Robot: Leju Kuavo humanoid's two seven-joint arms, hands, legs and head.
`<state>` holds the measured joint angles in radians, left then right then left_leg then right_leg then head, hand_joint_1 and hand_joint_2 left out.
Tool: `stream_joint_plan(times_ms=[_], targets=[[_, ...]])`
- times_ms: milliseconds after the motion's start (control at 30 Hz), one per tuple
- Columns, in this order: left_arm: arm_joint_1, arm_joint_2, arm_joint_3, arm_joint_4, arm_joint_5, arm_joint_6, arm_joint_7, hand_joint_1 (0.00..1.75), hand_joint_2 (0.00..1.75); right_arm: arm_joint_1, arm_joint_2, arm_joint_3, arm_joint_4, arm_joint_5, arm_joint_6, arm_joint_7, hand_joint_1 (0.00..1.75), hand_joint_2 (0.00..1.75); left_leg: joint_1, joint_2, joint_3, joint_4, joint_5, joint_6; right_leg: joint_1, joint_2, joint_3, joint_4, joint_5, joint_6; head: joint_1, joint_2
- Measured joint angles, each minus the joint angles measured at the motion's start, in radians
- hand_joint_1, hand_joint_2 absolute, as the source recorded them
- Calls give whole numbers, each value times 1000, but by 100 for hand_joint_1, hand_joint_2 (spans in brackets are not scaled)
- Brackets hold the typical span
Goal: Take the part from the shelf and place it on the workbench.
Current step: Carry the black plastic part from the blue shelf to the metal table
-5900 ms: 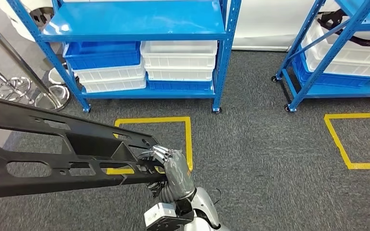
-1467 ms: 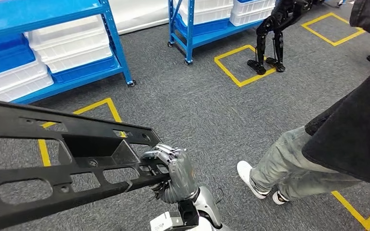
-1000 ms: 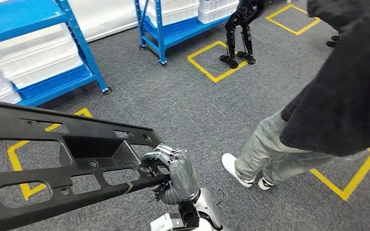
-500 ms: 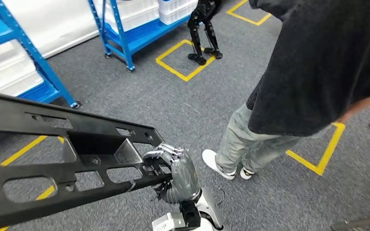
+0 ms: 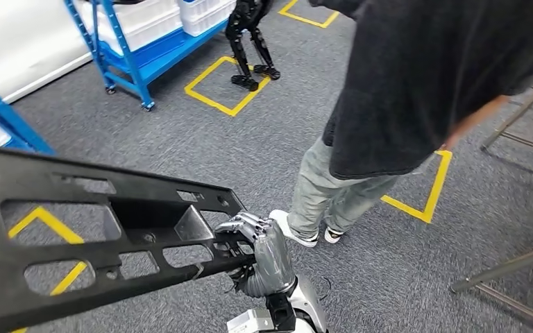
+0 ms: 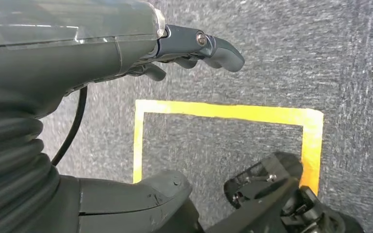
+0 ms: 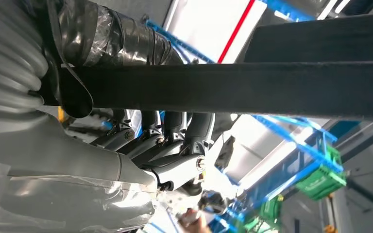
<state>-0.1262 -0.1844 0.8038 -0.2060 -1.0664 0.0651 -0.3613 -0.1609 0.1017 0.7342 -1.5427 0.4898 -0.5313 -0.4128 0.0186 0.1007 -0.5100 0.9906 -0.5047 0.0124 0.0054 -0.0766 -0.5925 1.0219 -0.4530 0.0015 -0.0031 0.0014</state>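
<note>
1. Part [image 5: 97,236]: long black frame w/ cut-out windows and ribs. It sits in front of the robot at chest height and runs far out to the left of the right hand [image 5: 264,253].
2. Right hand: fingers curled over the top edge of the part's near end, clamped on it. The right wrist view shows the fingers [image 7: 175,126] hooked under the black bar [image 7: 252,94].
3. Left hand [image 6: 126,46]: hangs over the carpet above a yellow floor square [image 6: 223,114], holds nothing. Fingers look loosely curled; can't tell if apart or together.
4. Handling, my guess: stiff molded plastic, prob light for its size but awkward. Held at one end only, so big lever arm and it may sag or twist in the grip. A second hold further left along a rib would steady it.
5. In the way: a person [image 5: 416,90] stands just right of and ahead of the right hand, shoes [image 5: 295,229] near it. The swinging far end is the main risk.
6. Farther off, ahead-left: blue shelf [image 5: 128,48] w/ white bins, another robot's black legs [image 5: 250,41]. Metal legs [image 5: 506,267] of what looks like a workbench, far right. No workbench top in sight yet.
</note>
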Motion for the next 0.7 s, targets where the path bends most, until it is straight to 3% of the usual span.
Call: stream_joint_plan(times_ms=[33, 100, 167, 233, 300, 333, 367, 400, 467, 533, 600, 633, 700], targets=[[0, 0, 0, 0, -1, -1, 1, 0, 175, 2, -1, -1, -2, -1, -1, -1, 175, 175, -2, 9, 3, 0, -3, -6, 6, -4, 4, -10, -2, -5, 0, 0], [-1, 0, 0, 0, -2, -1, 2, 0, 175, 9, -3, -3, -4, -3, -3, -3, 175, 175, -1, 26, 11, -2, -10, -16, 4, 24, 4, -14, 0, -14, 0, 0], [-2, 0, -1, 0, -4, -2, 2, 0, 175, 15, -5, -7, -7, -4, -6, -3, 175, 175, 3, -8, 3, 29, -38, -24, -3, 48, 11, -25, 5, -25, 0, 0], [0, 0, -1, 0, -6, -2, 2, 0, 175, 18, -5, -9, -10, -4, -7, -4, 175, 175, 4, -71, -48, 142, -100, -26, -5, 71, 15, -30, 6, -35, -1, 0], [4, 0, -1, 0, -8, -2, 2, 0, 175, 20, -6, -10, -11, -4, -7, -5, 175, 175, 4, -93, -117, 273, -149, -27, -2, 99, 16, -28, 3, -40, -1, 0], [6, 0, -1, 0, -8, -1, 2, 0, 175, 22, -7, -11, -11, -4, -7, -6, 175, 175, 4, -95, -136, 301, -149, -27, -1, 114, 17, -26, 2, -40, -1, 0], [6, 0, -1, 0, -8, 0, 2, 0, 175, 24, -8, -12, -12, -4, -7, -6, 175, 175, 5, -96, -136, 286, -126, -26, -1, 130, 18, -23, 1, -40, -1, 0], [6, 1, -1, 0, -9, 1, 2, 0, 175, 26, -9, -14, -15, -3, -8, -7, 175, 175, 5, -101, -117, 235, -87, -25, -1, 145, 19, -19, -1, -37, -1, 0], [3, 1, -1, 0, -10, 3, 2, 0, 175, 30, -11, -17, -20, -3, -9, -8, 175, 175, 8, -140, -62, 97, -16, -22, -2, 170, 17, -7, -8, -28, -1, 0], [2, 1, -1, 0, -10, 5, 3, 0, 175, 34, -12, -20, -30, -2, -10, -8, 175, 175, 8, -172, -34, 31, 3, -16, -3, 190, 11, 2, -12, -17, -1, 0], [2, 0, -2, 0, -15, 11, 6, 0, 175, 43, -16, -24, -44, 1, -13, -11, 175, 175, 6, -159, -30, 27, 5, -6, -4, 207, 5, 1, -9, -6, -1, 0], [3, 0, -3, 0, -19, 16, 8, 0, 175, 49, -19, -28, -52, 1, -16, -12, 175, 175, 6, -148, -28, 23, 8, 0, -4, 198, 2, 5, -11, -1, 0, 0], [5, -2, -5, 0, -27, 23, 11, 0, 175, 62, -24, -34, -65, 0, -21, -15, 175, 175, 7, -124, -25, 15, 13, 14, -1, 150, -23, 57, -43, 8, 0, 0]])
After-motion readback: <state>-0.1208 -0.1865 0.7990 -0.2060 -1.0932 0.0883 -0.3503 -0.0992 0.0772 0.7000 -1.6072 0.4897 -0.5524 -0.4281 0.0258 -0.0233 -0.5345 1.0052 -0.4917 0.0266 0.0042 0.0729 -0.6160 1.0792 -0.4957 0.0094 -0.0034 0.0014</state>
